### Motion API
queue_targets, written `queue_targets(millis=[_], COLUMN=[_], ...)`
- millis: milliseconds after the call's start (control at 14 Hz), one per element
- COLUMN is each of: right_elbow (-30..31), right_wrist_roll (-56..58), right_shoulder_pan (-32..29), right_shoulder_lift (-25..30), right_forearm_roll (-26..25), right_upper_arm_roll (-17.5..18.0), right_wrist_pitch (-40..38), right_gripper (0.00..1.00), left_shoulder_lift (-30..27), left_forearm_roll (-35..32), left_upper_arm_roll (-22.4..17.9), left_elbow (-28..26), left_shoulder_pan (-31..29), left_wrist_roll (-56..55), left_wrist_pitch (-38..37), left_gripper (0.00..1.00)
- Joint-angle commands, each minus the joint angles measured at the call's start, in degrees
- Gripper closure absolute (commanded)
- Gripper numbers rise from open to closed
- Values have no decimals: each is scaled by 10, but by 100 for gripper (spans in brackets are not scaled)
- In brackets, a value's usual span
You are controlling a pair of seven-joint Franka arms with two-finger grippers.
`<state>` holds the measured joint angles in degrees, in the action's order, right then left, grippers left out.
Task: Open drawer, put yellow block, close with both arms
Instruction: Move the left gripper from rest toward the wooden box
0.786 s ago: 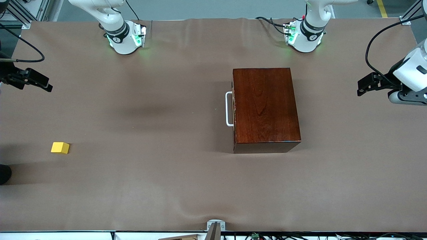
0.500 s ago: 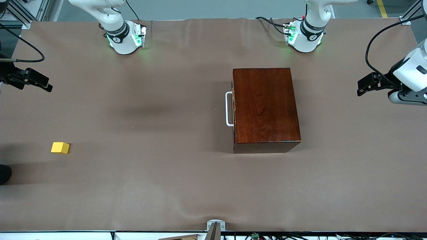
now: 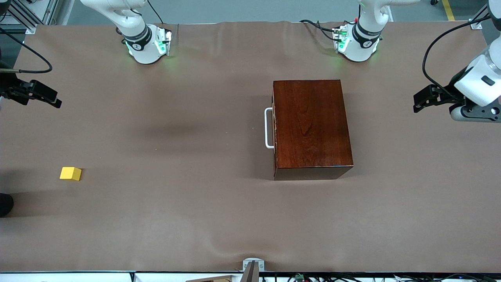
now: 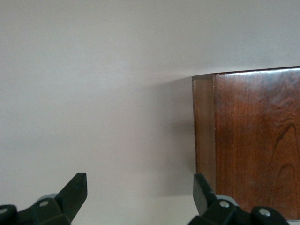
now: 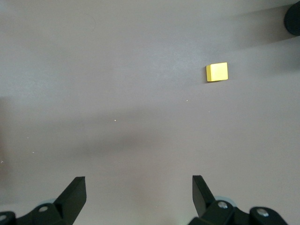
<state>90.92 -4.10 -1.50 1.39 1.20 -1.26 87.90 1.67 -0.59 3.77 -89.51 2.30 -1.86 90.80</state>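
You had both grippers up in the air with nothing in them. The left gripper (image 4: 139, 192) hung over the table (image 3: 195, 219) at the left arm's end, jaws wide apart. One of its fingers (image 4: 75, 190) sat over bare table; the other showed over the box (image 3: 311, 125) edge in the left wrist view. The box itself stood clear of the jaws, not between them.

The right gripper (image 5: 139, 192) hung over the right arm's end of the table, jaws also wide apart. The block (image 5: 217, 71) lay on the table ahead of those jaws, off to one side of the gap, well apart from both fingers (image 5: 200, 190). In the front view the block (image 3: 71, 173) sat nearer the camera than that gripper's spot.

The drawer (image 3: 275, 127) was shut, flush in the box. Its handle (image 3: 268, 128) faced the right arm's end of the table, untouched, with neither pair of jaws near it. Box and block lay well apart, the box toward the left arm's end.

You had a dark round thing (image 5: 292, 18) at the table edge near the block; you couldn't tell what it was.
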Motion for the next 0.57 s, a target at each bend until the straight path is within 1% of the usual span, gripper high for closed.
queue_targets(millis=[0,143,214,286,429,500], right_elbow=[-1,-1,-1,-1,-1,-1], right_wrist_roll=[-1,-1,-1,-1,-1,-1], right_shoulder_pan=[-3,-1,-2,-2,-2,-2], right_shoulder_lift=[1,1,1,1,1,1], right_forearm_roll=[7,6,6,6,6,6], right_upper_arm_roll=[0,0,0,0,0,0], right_wrist_pitch=[1,1,2,1,2,1], right_gripper=[0,0,0,0,0,0], left_shoulder_lift=[-1,4,18,38,88,104], left_forearm_roll=[-7,-5,-2,-2,-3,-4], left_upper_arm_roll=[4,5,5,5,6,7], left_elbow=[17,28,44,69,139,158], left_shoulder_pan=[0,2,2,3,6,10], left_wrist_roll=[-9,-10,-10,-10,-23,-30], left_wrist_pitch=[-4,-13,-27,-53,-100,-112], left_gripper=[0,0,0,0,0,0])
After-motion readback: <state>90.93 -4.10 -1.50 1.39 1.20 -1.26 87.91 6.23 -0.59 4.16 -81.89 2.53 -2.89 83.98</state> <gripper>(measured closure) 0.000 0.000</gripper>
